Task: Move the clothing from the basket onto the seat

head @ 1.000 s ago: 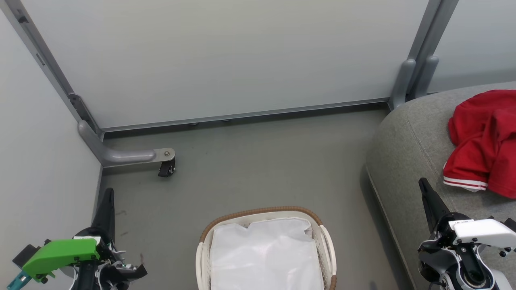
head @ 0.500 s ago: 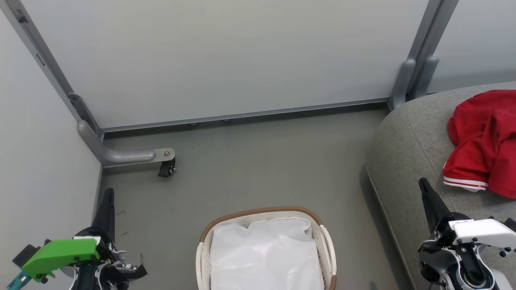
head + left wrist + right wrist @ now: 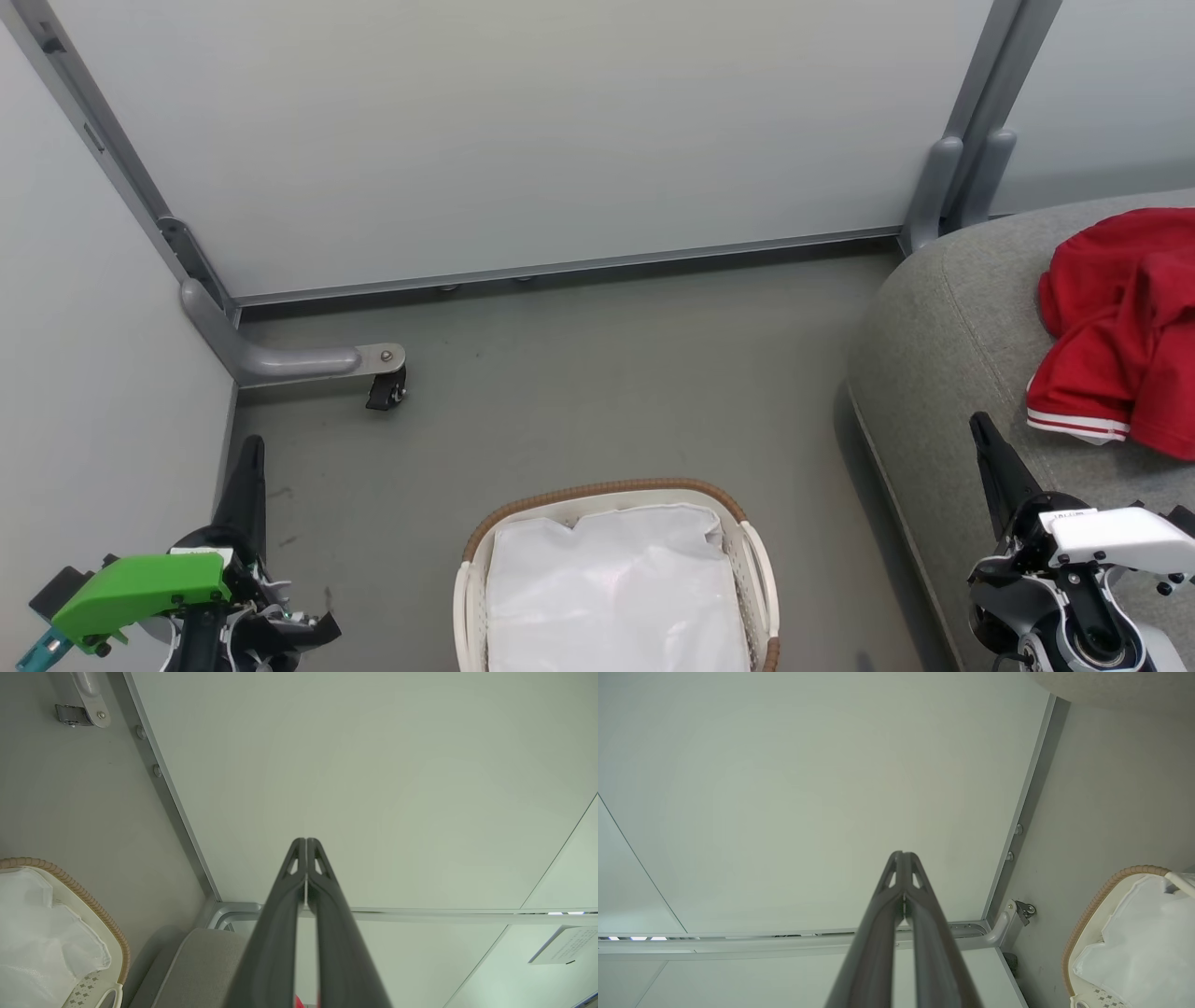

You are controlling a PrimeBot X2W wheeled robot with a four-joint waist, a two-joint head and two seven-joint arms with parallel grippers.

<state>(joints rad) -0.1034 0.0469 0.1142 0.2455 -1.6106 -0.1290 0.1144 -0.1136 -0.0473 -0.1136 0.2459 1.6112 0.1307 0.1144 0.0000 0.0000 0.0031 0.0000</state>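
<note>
Pale partition panels [image 3: 523,140] close off the corner ahead of me, standing on a grey floor [image 3: 607,392]. To my right the grey seat [image 3: 943,373] curves into the head view with its rounded edge and stitched seam. The basket [image 3: 758,560] sits on the floor just in front of me, between my arms and apart from the seat, its brown woven rim framing the white cloth lining [image 3: 616,597]. The clothing [image 3: 1120,317] lies bunched on the seat, red, with a white-striped hem toward me. My left end effector [image 3: 250,448] hangs low near the left panel, fingers pressed together on nothing. My right end effector [image 3: 978,425] is over the seat's edge near the hem, likewise closed and empty. A small black caster [image 3: 385,392] sits under a panel foot.
</note>
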